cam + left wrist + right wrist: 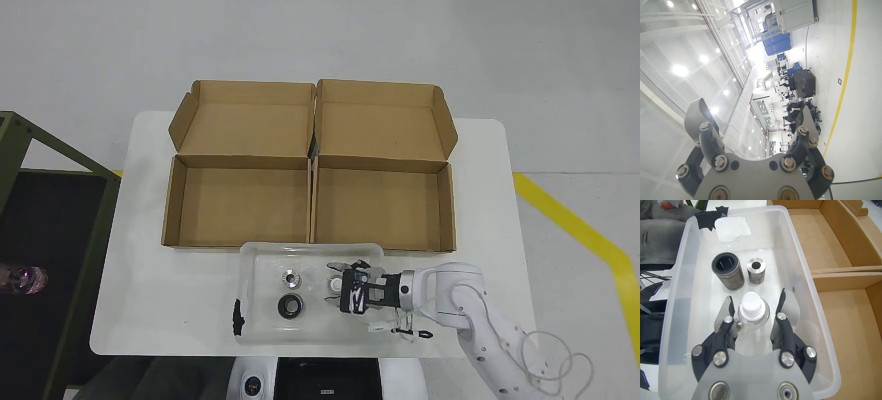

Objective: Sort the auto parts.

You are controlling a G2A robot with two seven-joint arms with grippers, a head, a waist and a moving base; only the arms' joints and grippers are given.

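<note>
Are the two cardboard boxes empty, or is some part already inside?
Empty. In the top view the left box and right box show only bare cardboard floors.

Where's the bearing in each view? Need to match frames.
Top: bearing in the bin, on the sleeve's near side.
Right wrist: bearing beyond the right gripper, beside the sleeve.
Left wrist: faces the hall.
Shared landmark: the bin.

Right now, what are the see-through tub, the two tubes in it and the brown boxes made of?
Tub: probably clear plastic, glossy; you see through its walls.
Wide tube and narrow tube: likely steel, with dull grey sides; the narrow one's top is bright.
Boxes: brown cardboard, matte, folded flaps.
</note>
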